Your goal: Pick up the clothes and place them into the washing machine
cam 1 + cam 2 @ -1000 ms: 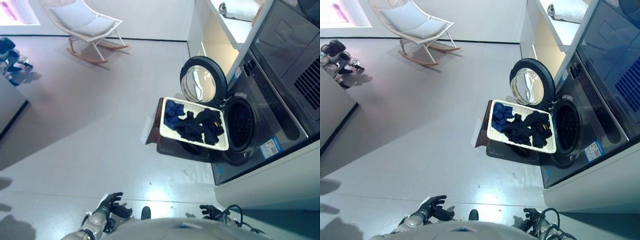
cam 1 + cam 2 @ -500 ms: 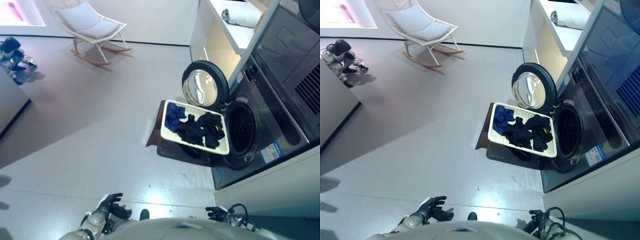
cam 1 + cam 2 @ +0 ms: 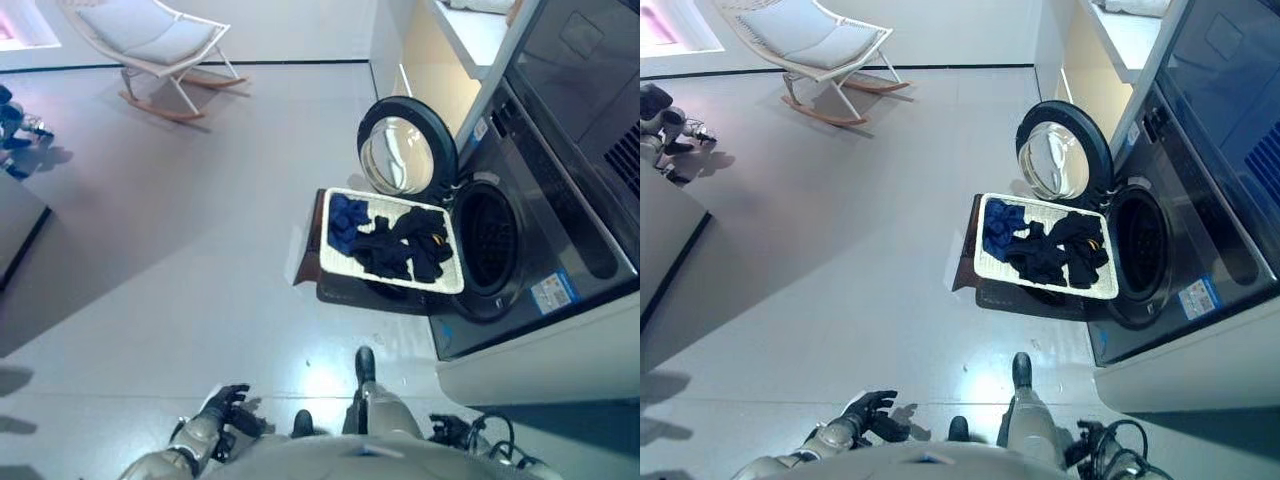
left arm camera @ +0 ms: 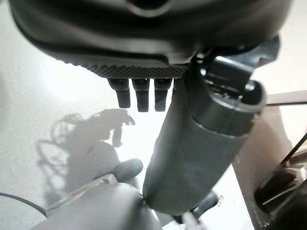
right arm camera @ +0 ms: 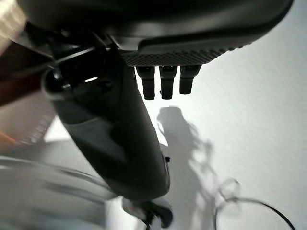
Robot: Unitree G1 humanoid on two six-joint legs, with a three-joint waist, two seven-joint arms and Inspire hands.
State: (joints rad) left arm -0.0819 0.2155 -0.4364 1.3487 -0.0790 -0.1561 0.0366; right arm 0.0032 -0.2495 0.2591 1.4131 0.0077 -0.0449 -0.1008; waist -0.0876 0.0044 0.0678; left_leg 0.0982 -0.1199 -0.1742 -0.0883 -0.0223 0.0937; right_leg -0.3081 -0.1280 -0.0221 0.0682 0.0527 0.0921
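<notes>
grey floor [image 3: 200,250]; clothes [image 3: 395,240] fill the basket [image 3: 330,262] by the open washer [image 3: 520,230]; both robot hands, left [image 3: 228,408] and right [image 5: 163,79], relaxed, empty.

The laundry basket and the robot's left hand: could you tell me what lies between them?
Only bare floor separates the left hand from the basket, seen in both eye views.

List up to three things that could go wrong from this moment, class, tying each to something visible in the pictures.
1. The open round door hangs right beside the white basket; an arm reaching in could knock it.
2. The dark clothes lie tangled, so one grab may drag several out.
3. Both hands, left and right, are empty and far off; walking closer could bump the basket.
</notes>
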